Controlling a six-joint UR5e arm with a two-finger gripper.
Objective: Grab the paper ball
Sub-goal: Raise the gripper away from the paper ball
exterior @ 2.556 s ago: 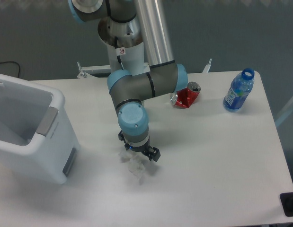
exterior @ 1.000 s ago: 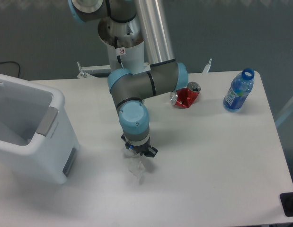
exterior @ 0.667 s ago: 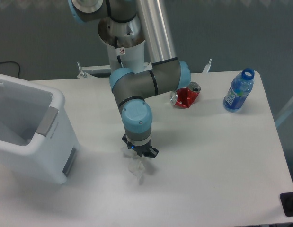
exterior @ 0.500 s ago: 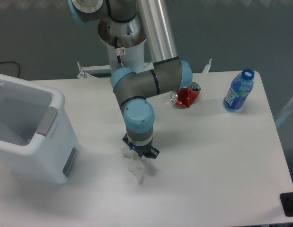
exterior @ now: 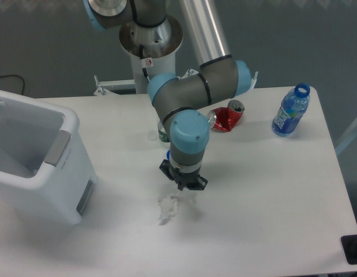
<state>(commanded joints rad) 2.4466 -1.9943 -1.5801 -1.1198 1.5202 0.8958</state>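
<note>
While the gripper [exterior: 184,183] hangs above the worktop [exterior: 270,196], jaws drawn together on nothing visible, the paper ball [exterior: 166,208] lies just below-left, toward the front edge. Another close off-centre would likely miss.

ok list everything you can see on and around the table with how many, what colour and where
paper ball: one, white, on the table below the tool, lying free
crushed can: one, red, far side of the table, right of the arm's elbow
plastic bottle: one, blue, blue cap on, upright near the far right corner
bin: one, white, open top, at the left edge
partly hidden object: one, greenish, behind the arm; cannot tell what it is
small round spot: one, whitish, just left of that object; too small to identify
table: one, white
arm: one, grey with light blue joints
tool: one, black, above the paper ball and holding nothing
</note>
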